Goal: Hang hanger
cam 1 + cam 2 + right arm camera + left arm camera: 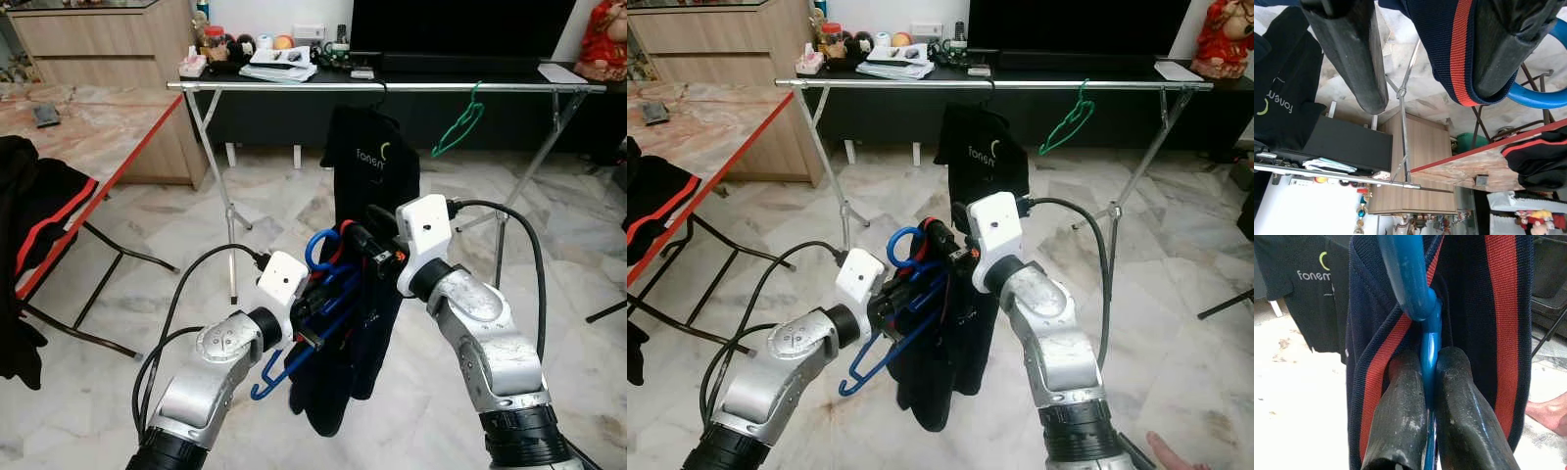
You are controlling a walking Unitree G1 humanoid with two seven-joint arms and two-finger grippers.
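Observation:
A blue plastic hanger (318,250) carries a navy garment with red stripes (338,382) that hangs down between my two arms. My left gripper (312,311) is shut on the hanger's blue stem (1430,338), just below the hook, with the fingers (1405,406) pressed on both sides. My right gripper (358,235) is open at the garment's top edge, beside the hook. The striped fabric (1449,44) lies against one of its fingers (1503,54); the other finger (1352,54) stands free. The silver clothes rail (392,86) runs across the room ahead, above my grippers.
A black T-shirt (372,157) and an empty green hanger (458,122) hang on the rail. The rack's slanted legs (220,186) stand on the marble floor. A red-edged table (88,127) with dark clothing (29,215) is at the left. A person's foot (1176,452) is at the lower right.

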